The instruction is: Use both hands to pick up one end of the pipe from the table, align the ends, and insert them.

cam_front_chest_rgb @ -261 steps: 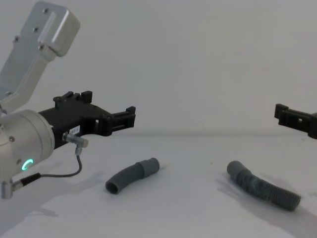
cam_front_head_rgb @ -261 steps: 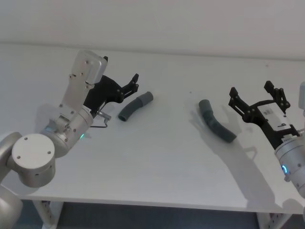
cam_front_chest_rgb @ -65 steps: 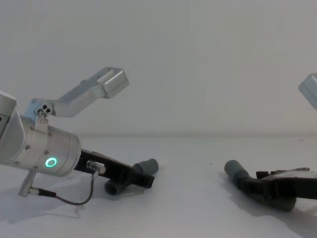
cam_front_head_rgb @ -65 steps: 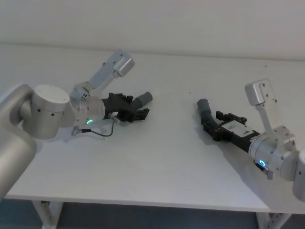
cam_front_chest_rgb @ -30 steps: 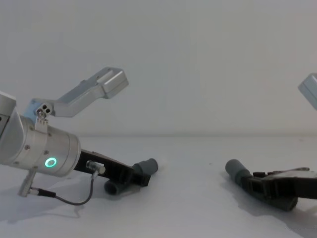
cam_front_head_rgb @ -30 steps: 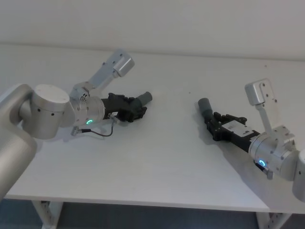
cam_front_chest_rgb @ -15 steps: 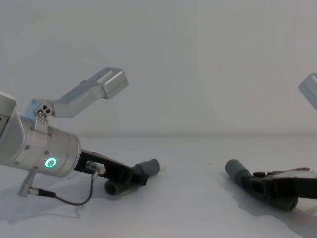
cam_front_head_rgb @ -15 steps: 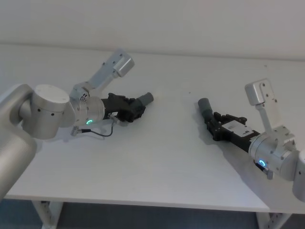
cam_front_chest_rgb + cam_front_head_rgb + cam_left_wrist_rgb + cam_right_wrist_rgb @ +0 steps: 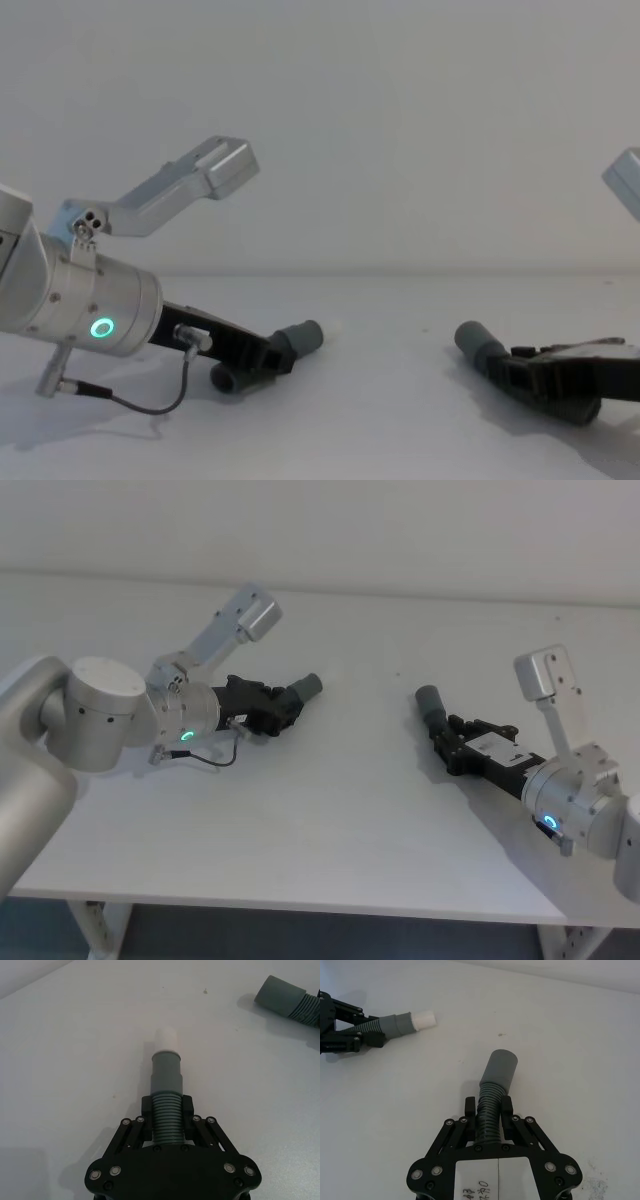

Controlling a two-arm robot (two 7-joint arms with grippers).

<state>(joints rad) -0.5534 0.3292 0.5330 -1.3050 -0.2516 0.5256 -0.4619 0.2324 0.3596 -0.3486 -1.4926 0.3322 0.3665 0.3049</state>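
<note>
Left hand (image 9: pixel 166 1109) around short pipe (image 9: pixel 166 1085)

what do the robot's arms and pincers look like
Both arms are silver-grey metal with round joints. The left arm has a green ring light and a thin dark cable; the right arm has a bluish ring. The left pincer and right pincer are black linked bars with silver screws; the right bears a white scribbled label.

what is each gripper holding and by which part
Left gripper: short grey ribbed hose with white tip, by the ribs behind its collar. Right gripper: longer grey ribbed hose, by the ribs behind its wide cuff.
</note>
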